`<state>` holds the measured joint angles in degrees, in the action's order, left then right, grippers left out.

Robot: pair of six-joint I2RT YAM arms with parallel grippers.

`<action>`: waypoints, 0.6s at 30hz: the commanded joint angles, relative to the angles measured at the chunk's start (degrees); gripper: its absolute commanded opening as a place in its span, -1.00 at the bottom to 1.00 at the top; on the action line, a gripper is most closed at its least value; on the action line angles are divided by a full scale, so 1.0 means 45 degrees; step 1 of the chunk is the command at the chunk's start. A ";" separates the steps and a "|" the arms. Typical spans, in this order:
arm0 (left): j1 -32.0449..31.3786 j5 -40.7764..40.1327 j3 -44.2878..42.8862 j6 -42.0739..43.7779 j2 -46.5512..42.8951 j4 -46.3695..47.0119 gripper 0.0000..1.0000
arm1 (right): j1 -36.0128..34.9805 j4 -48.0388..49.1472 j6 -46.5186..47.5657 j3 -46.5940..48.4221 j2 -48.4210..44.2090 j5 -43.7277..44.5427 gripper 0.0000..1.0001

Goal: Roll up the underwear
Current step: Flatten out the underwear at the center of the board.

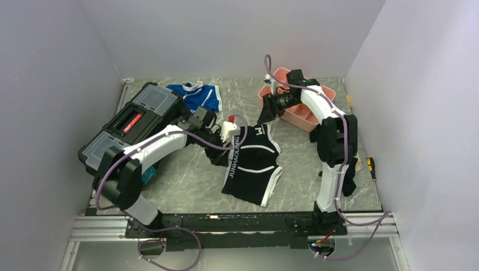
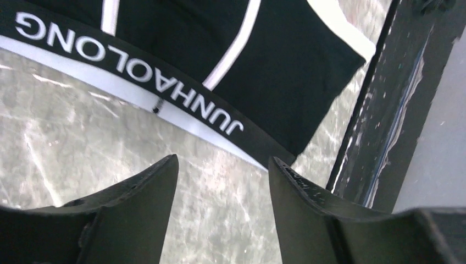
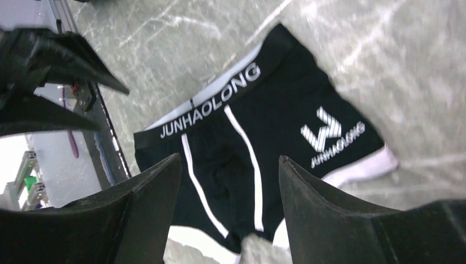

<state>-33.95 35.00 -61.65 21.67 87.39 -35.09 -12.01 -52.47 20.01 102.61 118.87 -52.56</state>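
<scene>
Black cloth is what I must roll: the underwear [image 3: 275, 121] lies spread on the table [image 2: 82, 148], its lettered waistband [image 2: 132, 69] just ahead of the tips of my left tool [image 2: 222, 159] and its whole front below and ahead of my right tool [image 3: 229, 157]. Both tools stand with fingers spread and nothing between them. To start the roll well, I judge each tool should come down on one end of the same edge, pinch only that edge, and turn it over evenly with the other so the roll stays straight and tight.
</scene>
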 commanded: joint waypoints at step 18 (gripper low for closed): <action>0.0990 0.4553 -0.2784 -0.2094 0.4401 0.0737 0.14 | 0.1048 0.0087 0.2615 -0.6057 -0.3412 -0.0185 0.32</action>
<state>-29.78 49.06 -73.14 11.27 107.68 -31.97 -7.33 -53.49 29.71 75.72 103.98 -52.56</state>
